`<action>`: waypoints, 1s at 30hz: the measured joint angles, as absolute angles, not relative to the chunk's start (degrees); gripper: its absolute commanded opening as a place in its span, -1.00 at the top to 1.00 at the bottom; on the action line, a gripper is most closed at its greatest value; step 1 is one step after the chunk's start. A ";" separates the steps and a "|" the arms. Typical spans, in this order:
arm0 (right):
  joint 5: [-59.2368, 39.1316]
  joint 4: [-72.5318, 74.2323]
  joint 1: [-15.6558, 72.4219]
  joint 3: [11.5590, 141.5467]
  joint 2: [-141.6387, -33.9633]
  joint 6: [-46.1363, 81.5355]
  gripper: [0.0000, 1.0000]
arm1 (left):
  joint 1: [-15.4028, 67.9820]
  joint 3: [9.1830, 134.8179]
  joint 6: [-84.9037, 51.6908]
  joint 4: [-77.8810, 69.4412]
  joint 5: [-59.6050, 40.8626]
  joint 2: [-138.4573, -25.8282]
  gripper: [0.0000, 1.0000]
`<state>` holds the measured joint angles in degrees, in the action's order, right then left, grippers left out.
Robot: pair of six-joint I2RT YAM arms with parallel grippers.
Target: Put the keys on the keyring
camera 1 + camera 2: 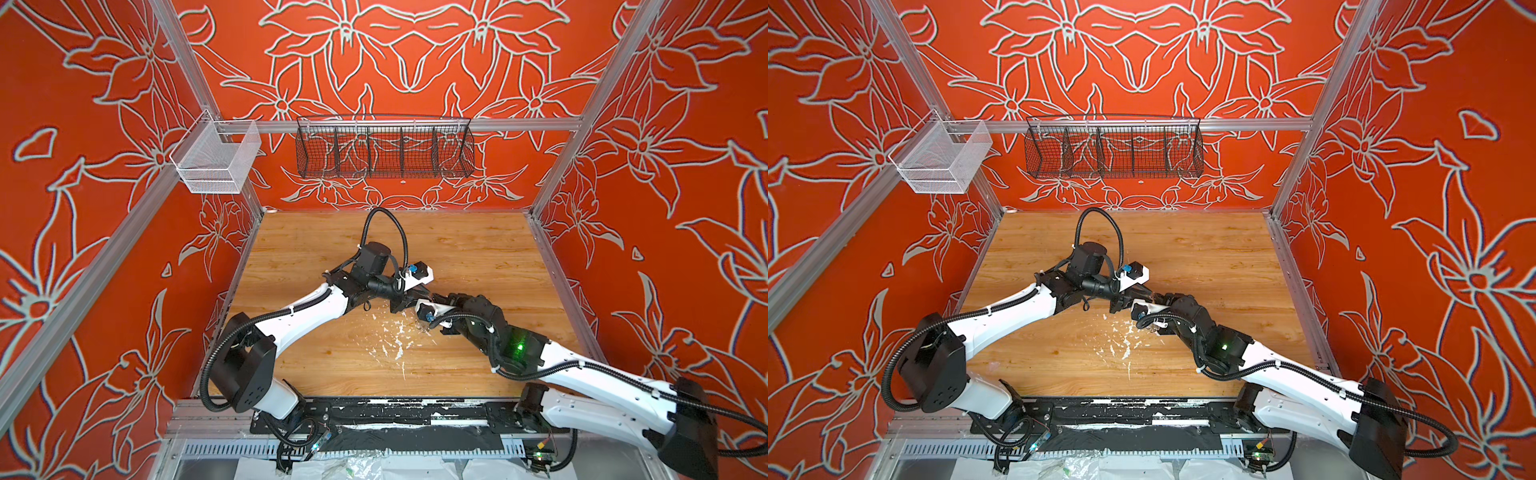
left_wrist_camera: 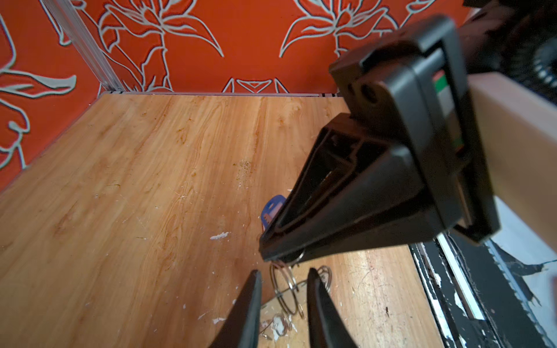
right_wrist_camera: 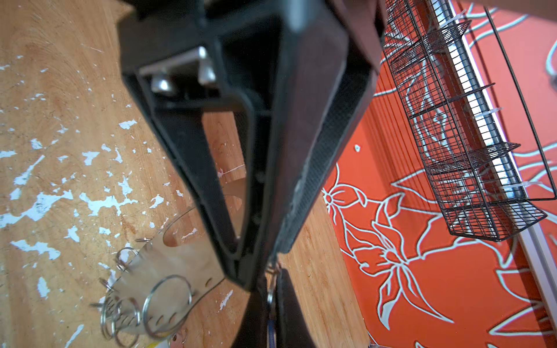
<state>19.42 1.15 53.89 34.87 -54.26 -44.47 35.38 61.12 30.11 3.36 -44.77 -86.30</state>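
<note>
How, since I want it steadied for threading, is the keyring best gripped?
Probably pinch the keyring across its band from above, one finger in its central opening, one outside, between split rings; it seems to lie flat, blocking a sideways grip.

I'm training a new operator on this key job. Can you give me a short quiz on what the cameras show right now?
1. True or false: the left gripper and the right gripper meet over the table.
2. The tag showing beside the right gripper is: A red, B blue, C green.
3. Which gripper's jaws stand apart?

Key: 1 true; 2 B; 3 the left.
</note>
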 measured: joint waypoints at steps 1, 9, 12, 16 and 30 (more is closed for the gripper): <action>19.27 1.15 53.89 34.87 -54.39 -44.45 1.00 | 35.38 61.12 29.93 3.36 -44.64 -86.30 0.48; 19.11 1.13 53.89 34.87 -55.20 -44.23 1.00 | 35.38 61.12 28.95 3.36 -43.68 -86.30 0.91; 19.25 1.13 53.89 34.87 -55.33 -43.42 1.00 | 35.38 61.12 29.39 3.25 -43.51 -86.30 0.99; 19.55 1.23 53.89 34.87 -55.51 -42.59 1.00 | 35.38 60.99 29.36 2.90 -43.44 -86.30 1.00; 13.74 8.51 53.54 33.82 -56.05 -39.81 1.00 | 32.29 45.19 21.10 -18.63 -45.52 -76.84 1.00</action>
<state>13.74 8.51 53.54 33.82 -56.05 -39.81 32.29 45.19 21.10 -18.63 -45.52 -76.84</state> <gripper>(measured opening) 0.074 0.048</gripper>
